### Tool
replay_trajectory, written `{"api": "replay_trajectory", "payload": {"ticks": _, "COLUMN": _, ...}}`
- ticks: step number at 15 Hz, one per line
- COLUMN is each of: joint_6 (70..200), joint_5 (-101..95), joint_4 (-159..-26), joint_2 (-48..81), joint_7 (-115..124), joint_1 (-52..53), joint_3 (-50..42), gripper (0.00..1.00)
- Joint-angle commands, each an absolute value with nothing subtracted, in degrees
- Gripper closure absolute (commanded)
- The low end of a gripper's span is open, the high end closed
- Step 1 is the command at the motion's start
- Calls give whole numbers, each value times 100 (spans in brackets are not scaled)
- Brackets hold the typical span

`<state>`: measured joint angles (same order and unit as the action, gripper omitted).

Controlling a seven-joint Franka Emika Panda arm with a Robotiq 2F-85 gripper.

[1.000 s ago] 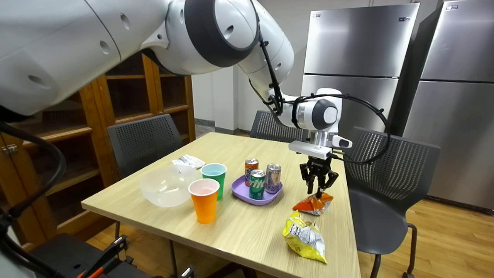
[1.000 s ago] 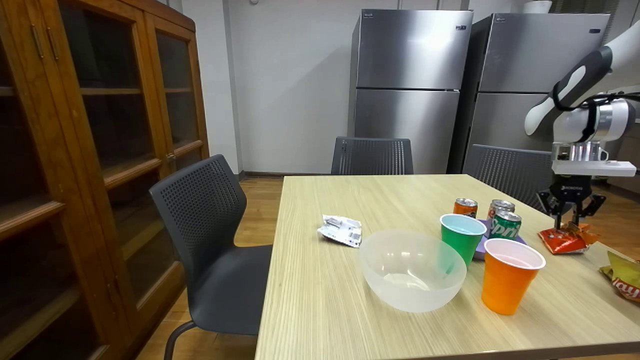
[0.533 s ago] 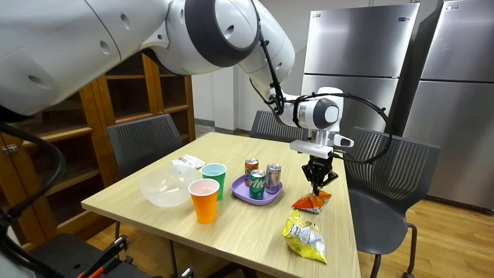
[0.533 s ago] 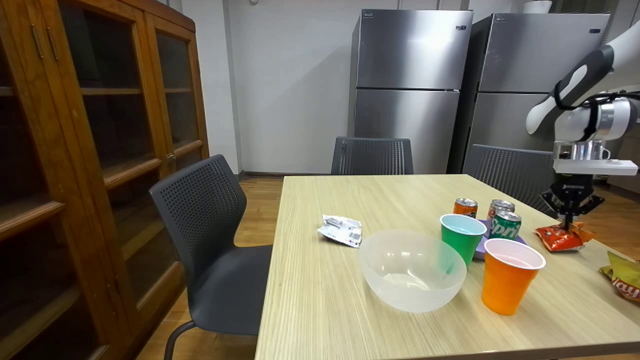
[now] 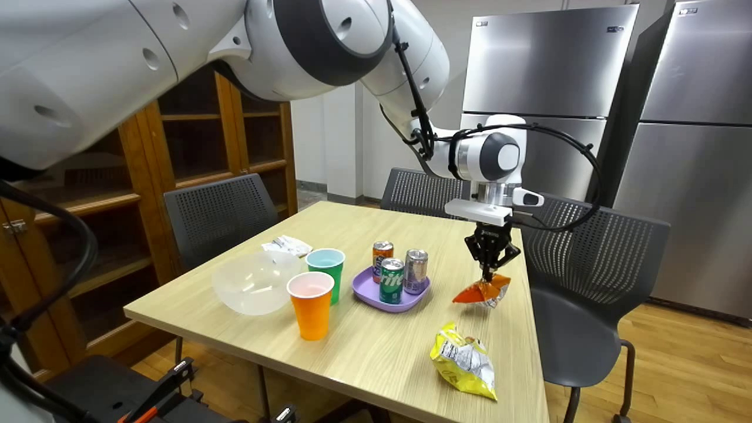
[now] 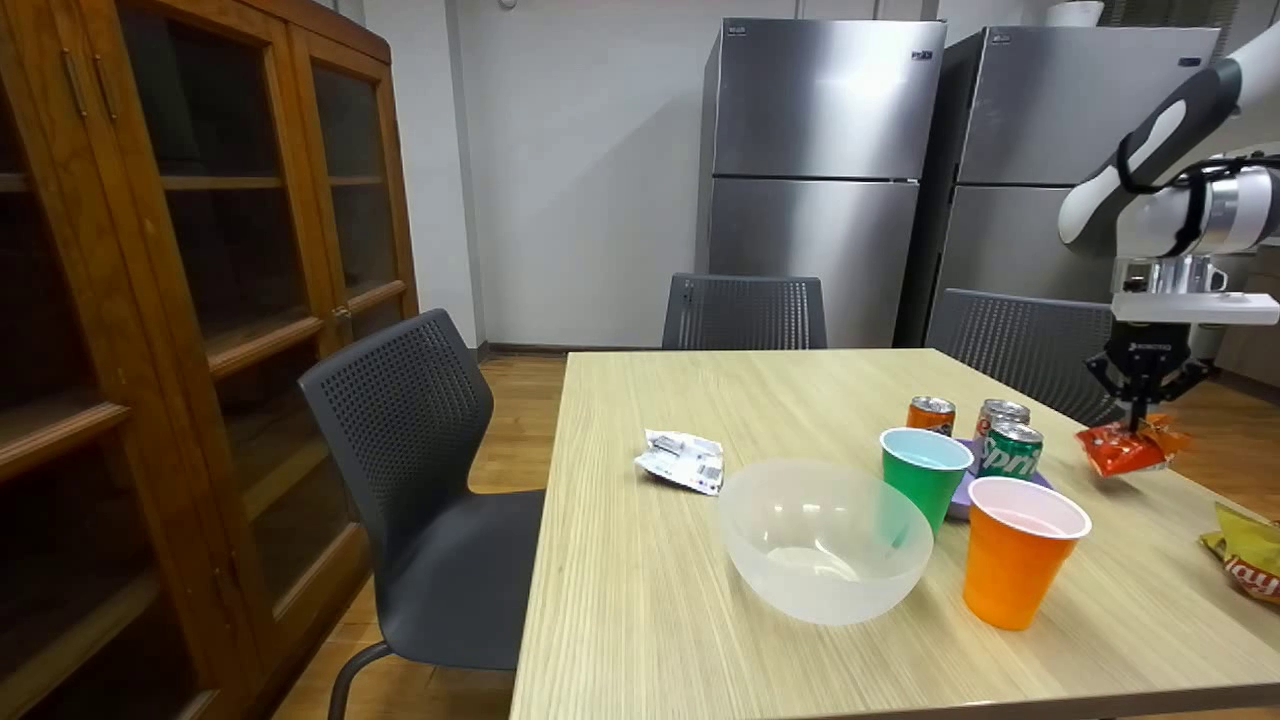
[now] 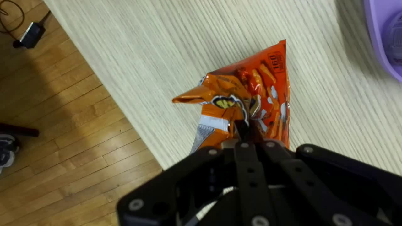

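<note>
- Orange snack bag (image 7: 267,83): number "160" in a dark frame, 2 o'clock in the wrist view; line beneath blurred.
- Green can (image 6: 1010,455): white "Sprite", between 3 and 4 o'clock in an exterior view; on the same can (image 5: 391,283) at 6 o'clock in an exterior view, "rite" only.
- Yellow bag (image 6: 1248,555): white "Lay" on red, remainder cut by the edge, between 3 and 4 o'clock in an exterior view.
- Gripper (image 6: 1134,424): "ROBOTIQ", small pale capitals on the black body, 3 o'clock in an exterior view.
- Fridge (image 6: 820,240): badge (image 6: 922,55) at its 1 o'clock corner, too small to read.
</note>
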<state>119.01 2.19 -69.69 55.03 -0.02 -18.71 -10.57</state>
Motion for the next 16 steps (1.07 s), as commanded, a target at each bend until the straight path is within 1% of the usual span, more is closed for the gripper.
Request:
{"api": "replay_trajectory", "payload": {"ticks": 1, "joint_6": 12075, "joint_5": 202, "joint_4": -7368, "joint_2": 4992, "joint_7": -127, "joint_1": -1834, "joint_3": -1048, "gripper": 100}}
{"api": "replay_trajectory", "payload": {"ticks": 6, "joint_6": 12485, "joint_5": 169, "joint_4": -7856, "joint_2": 4422, "joint_7": -287, "joint_1": -1713, "joint_3": -1016, "gripper": 100}}
{"api": "replay_trajectory", "payload": {"ticks": 16, "joint_6": 13773, "joint_5": 5, "joint_4": -9958, "joint_2": 2803, "joint_7": -114, "joint_1": -1034, "joint_3": -909, "gripper": 100}}
